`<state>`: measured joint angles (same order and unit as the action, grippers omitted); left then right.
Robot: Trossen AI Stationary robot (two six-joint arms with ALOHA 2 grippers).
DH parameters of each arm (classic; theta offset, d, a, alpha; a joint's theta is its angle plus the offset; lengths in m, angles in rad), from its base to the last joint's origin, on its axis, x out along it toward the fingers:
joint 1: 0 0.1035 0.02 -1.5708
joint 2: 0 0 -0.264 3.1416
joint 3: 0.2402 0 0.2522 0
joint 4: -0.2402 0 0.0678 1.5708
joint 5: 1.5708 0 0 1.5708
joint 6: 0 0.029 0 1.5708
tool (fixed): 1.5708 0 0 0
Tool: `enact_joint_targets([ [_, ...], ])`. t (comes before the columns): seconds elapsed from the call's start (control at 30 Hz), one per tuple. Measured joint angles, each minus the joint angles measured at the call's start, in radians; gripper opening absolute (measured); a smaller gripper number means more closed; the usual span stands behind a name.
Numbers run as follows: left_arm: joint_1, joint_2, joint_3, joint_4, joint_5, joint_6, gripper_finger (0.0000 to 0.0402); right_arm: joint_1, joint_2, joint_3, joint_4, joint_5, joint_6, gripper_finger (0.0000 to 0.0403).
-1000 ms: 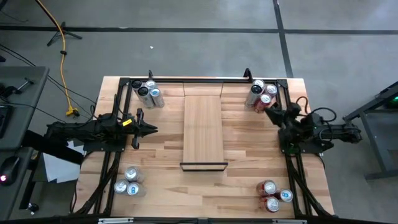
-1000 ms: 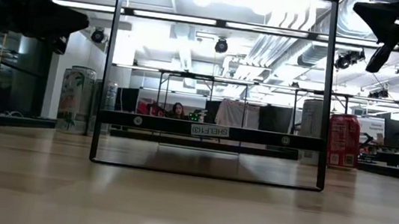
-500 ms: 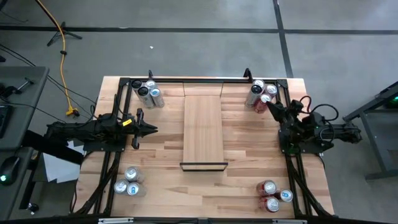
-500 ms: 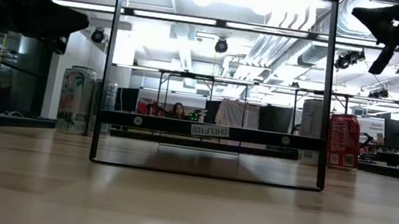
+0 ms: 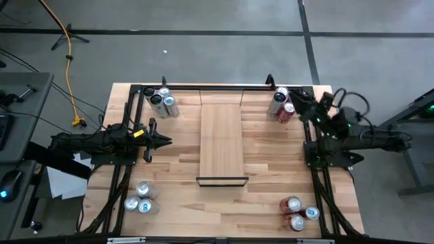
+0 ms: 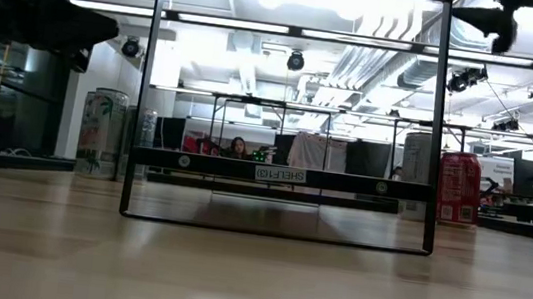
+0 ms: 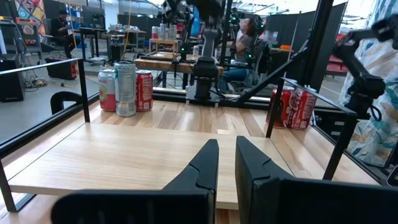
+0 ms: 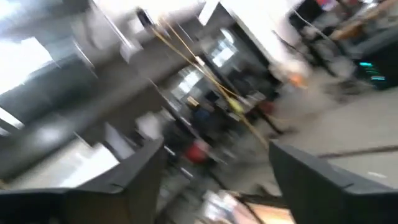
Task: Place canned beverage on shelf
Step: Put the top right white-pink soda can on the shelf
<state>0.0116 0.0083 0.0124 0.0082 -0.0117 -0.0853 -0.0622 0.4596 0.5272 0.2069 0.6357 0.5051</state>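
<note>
The shelf (image 5: 222, 142) lies flat along the middle of the desk (image 5: 183, 196), its black edge bar at the end nearest the camera-side rim, and no can rests on it. The nearest stock to the working arm is the cluster of cans (image 5: 281, 103) at the far right corner of the desk. The right pincer (image 5: 303, 99) hangs directly beside that cluster, on the side away from the shelf, raised above the desk. Compared with a second ago, the right arm has swung outward and lifted toward this corner, and its fingers, pressed together until half a second ago, now stand spread, as the right wrist view shows with a wide gap between them. That view is smeared by motion, so the target can cannot be identified from it. The change indicates the approach stage of a pick: the pincer is prepared to descend around one can, with nothing held yet. The shelf lies well apart from the right pincer, toward the desk's centre. The left pincer (image 5: 161, 141) waits just beside the shelf's left long edge, fingers pressed together and empty. Risk assessment: the cans stand touching one another, so a descent that is off-centre may topple a neighbour.
</note>
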Motion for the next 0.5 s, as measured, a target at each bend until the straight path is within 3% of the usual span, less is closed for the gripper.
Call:
enact_joint_targets([
  [0.1,0.000,0.000,0.000,0.000,0.000,0.000,0.0003,-0.059,0.140,0.202,-0.324,0.029,-0.004,0.0327],
  [0.23,0.000,0.000,0.000,0.000,0.000,0.000,0.0003,-0.205,0.332,0.462,-0.878,0.100,0.209,0.0342],
  [0.33,0.000,0.000,0.000,0.000,0.000,0.000,0.0003,-0.358,0.469,0.598,-1.192,-0.012,0.277,0.0343],
  [0.5,0.000,0.000,0.000,0.000,0.000,0.000,0.0003,-0.555,0.634,0.635,-1.236,-0.276,0.151,0.0343],
])
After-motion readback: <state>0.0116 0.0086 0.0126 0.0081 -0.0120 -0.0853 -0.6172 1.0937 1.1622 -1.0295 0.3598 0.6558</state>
